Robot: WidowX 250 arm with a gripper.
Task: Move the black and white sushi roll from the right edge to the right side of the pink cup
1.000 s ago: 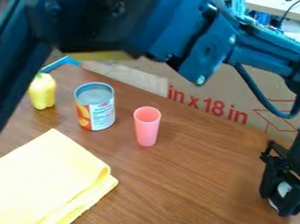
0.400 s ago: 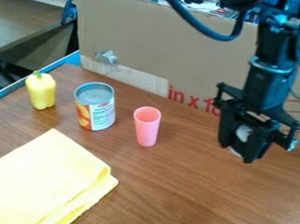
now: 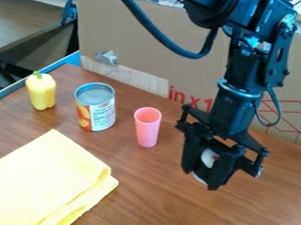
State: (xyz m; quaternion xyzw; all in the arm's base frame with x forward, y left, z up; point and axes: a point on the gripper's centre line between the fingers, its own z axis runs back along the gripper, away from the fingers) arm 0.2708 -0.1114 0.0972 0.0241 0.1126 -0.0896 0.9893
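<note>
You have the gripper (image 3: 201,178) above the brown table (image 3: 155,199), pointing downward at a slight tilt. Its fingers stand apart, pinching a white object (image 3: 208,157) that is mostly hidden between them; its kind and full shape cannot be determined. The white object appears to be clear of the tabletop, though the height cannot be confirmed from this angle. Nearest to your gripper is the pink cup (image 3: 147,128), upright and apart from it, toward the view's left. Beside the cup stands the can (image 3: 96,107), also upright, its label facing the camera. Past the can is the yellow pepper (image 3: 41,92), stem up, near the table's far left edge. The folded yellow cloth (image 3: 46,185) lies flat in the near left part of the view. A cardboard panel (image 3: 143,43) stands behind the table. In my judgement, the step in hand is carrying, with the grasp made and no release yet. Any next move calls for a steady grip and clearance from the cup's rim.
</note>
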